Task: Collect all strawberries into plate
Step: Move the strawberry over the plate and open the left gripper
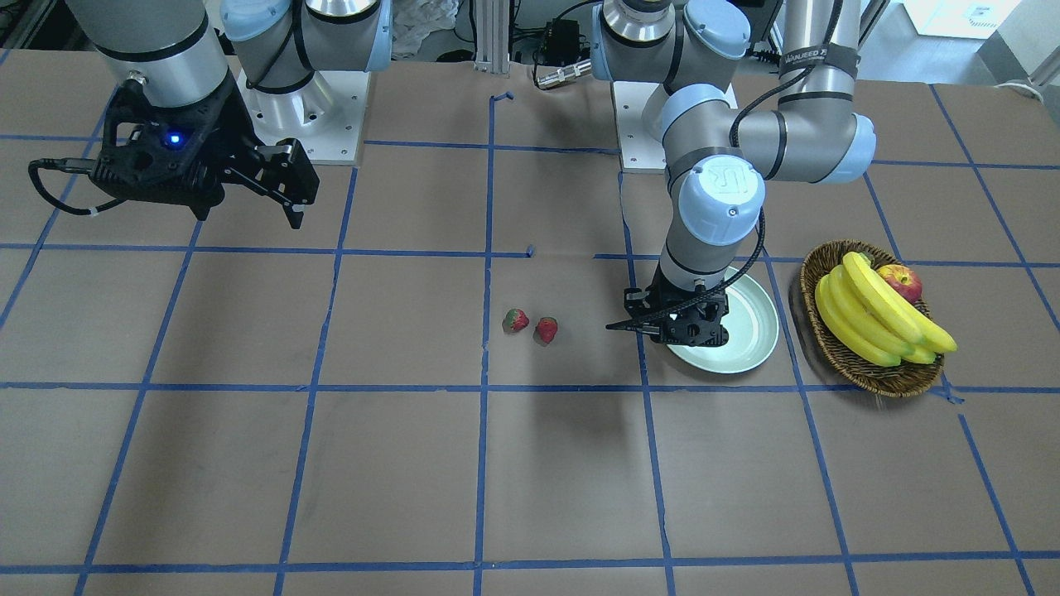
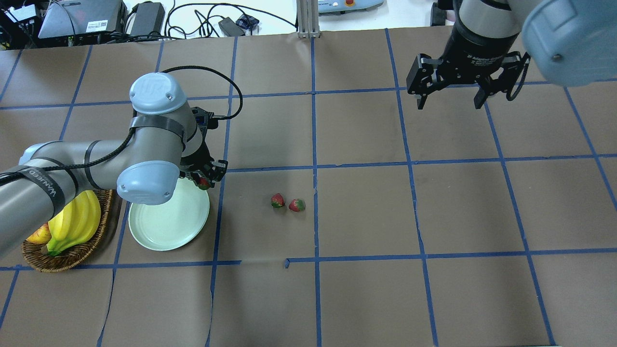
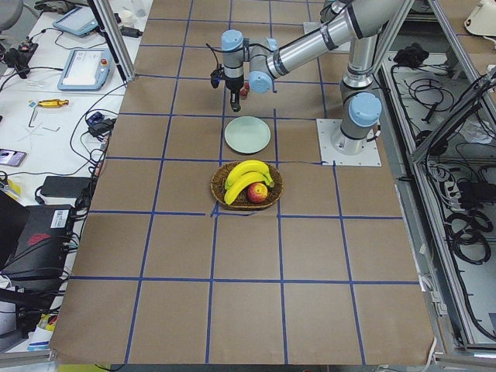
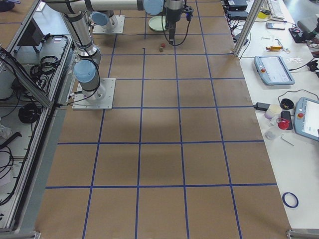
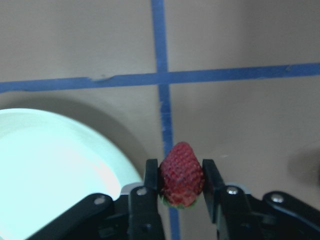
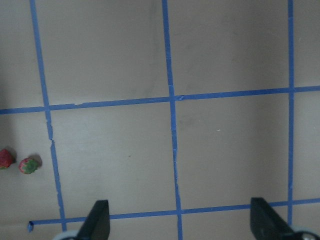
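Note:
My left gripper [image 5: 181, 186] is shut on one red strawberry [image 5: 181, 172], held just beside the rim of the pale green plate [image 5: 45, 165], over a blue tape line. In the overhead view this gripper [image 2: 205, 180] is at the plate's [image 2: 164, 226] far right edge. Two more strawberries [image 2: 277, 200] [image 2: 297, 205] lie side by side on the table to the right of the plate; they also show in the front view [image 1: 515, 319] [image 1: 546, 329]. My right gripper [image 2: 450, 99] is open and empty, held high over the far right of the table, away from the fruit.
A brown wicker basket [image 2: 72, 258] with bananas [image 1: 878, 310] and a red-yellow apple [image 1: 901, 281] stands right beside the plate, on the side away from the strawberries. The table is brown paper with a grid of blue tape.

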`<action>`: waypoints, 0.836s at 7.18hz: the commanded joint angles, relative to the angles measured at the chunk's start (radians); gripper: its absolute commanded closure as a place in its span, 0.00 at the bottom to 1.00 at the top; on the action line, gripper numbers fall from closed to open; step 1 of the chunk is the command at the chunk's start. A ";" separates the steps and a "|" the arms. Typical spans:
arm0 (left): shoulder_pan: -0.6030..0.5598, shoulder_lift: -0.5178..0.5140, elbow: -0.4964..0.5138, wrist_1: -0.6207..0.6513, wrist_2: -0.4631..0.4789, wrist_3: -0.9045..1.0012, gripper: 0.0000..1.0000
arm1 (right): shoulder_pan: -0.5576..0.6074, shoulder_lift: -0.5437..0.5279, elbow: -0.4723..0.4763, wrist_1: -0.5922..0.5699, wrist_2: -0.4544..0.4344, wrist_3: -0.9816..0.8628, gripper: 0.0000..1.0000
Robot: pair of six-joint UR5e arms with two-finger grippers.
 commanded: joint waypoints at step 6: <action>0.113 0.017 -0.132 -0.003 0.019 0.146 0.08 | 0.033 -0.003 -0.007 -0.004 0.028 -0.014 0.00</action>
